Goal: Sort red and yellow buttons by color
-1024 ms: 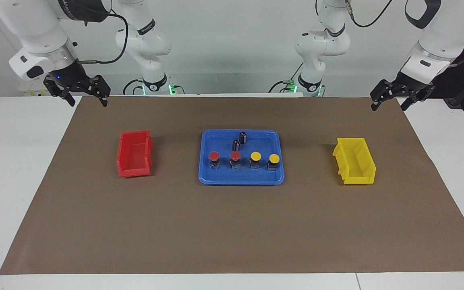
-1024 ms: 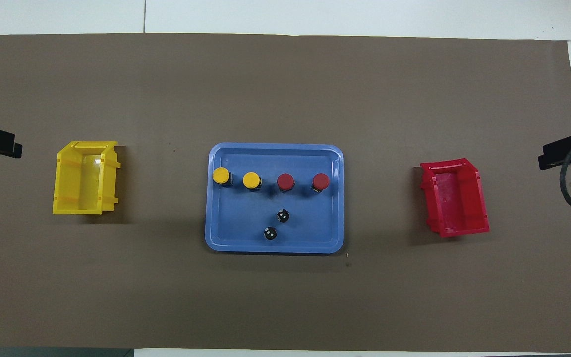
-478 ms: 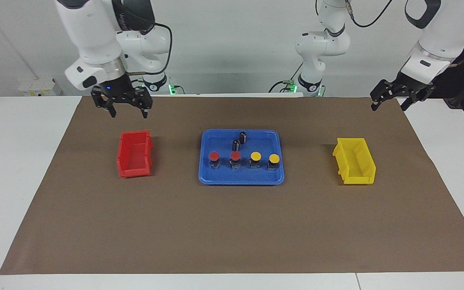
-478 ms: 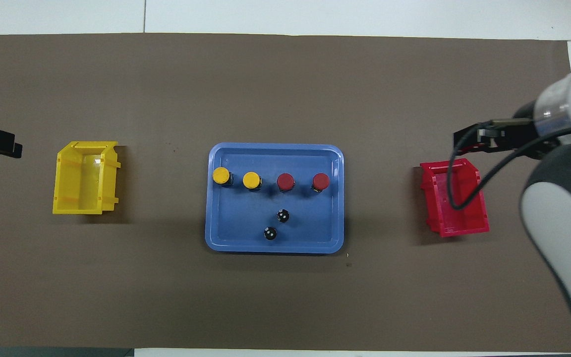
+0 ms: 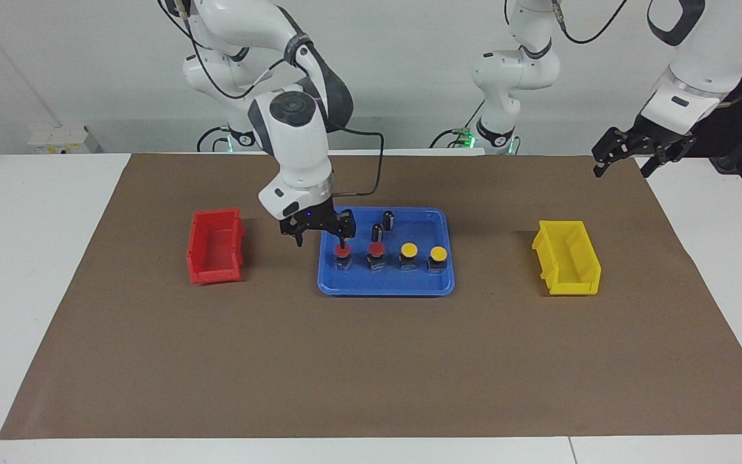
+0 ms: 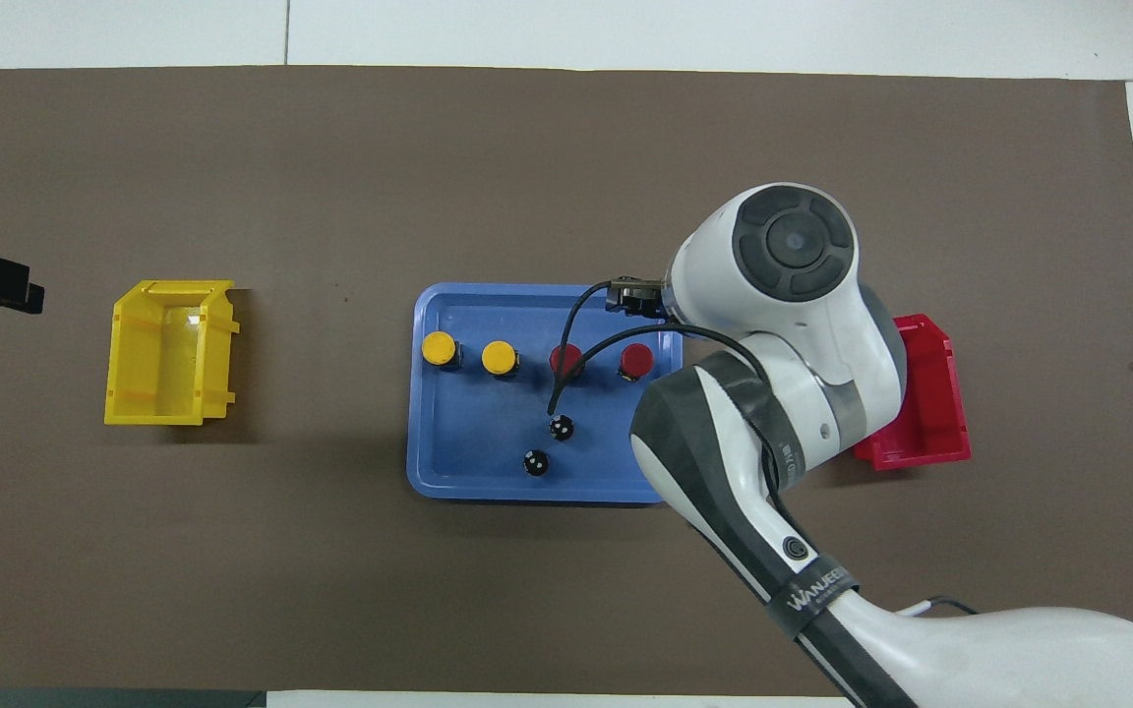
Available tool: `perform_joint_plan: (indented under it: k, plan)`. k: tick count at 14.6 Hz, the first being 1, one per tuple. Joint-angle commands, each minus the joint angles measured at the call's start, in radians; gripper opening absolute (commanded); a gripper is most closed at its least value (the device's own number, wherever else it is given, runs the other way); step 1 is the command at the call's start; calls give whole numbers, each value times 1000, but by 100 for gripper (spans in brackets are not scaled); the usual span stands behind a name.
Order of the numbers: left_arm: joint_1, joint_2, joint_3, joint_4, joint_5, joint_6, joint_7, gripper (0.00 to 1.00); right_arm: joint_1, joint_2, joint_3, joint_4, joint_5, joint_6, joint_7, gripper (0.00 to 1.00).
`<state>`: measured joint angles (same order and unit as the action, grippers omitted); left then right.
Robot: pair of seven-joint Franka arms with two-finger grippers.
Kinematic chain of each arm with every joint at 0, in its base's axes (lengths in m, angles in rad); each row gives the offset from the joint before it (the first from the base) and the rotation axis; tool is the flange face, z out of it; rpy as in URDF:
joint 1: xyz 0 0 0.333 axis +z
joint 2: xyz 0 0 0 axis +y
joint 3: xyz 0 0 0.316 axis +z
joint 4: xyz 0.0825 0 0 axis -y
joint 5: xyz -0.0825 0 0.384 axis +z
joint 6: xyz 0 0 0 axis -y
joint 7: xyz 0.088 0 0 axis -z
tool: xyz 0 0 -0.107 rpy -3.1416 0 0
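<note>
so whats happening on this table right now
The right end effector, open, is over the blue tray at the red button nearest the red bin. All four buttons are in the tray; both bins are empty. The left end effector, open, waits near the yellow bin.

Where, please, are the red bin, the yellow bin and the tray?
red bin [image 5: 215,252]: facing view, inner floor.
yellow bin [image 6: 169,359]: overhead view, inner floor.
tray [image 6: 473,447]: overhead view, bare floor.
</note>
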<state>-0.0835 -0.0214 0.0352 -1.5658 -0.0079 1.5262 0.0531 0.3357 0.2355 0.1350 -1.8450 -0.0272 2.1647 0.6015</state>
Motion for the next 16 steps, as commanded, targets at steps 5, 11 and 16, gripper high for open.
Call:
perform_joint_plan:
  k: [5, 11, 16]
  plan:
    - [2, -26, -1, -31, -6, 26, 10, 100, 29, -19, -2, -123, -10, 101, 17, 86]
    - [10, -28, 2, -42, -4, 57, 5, 100, 40, -24, -2, -165, -11, 178, 9, 73]
    - [8, -29, 2, -45, -3, 46, 8, 100, 71, -8, -2, -183, -11, 196, 11, 60]
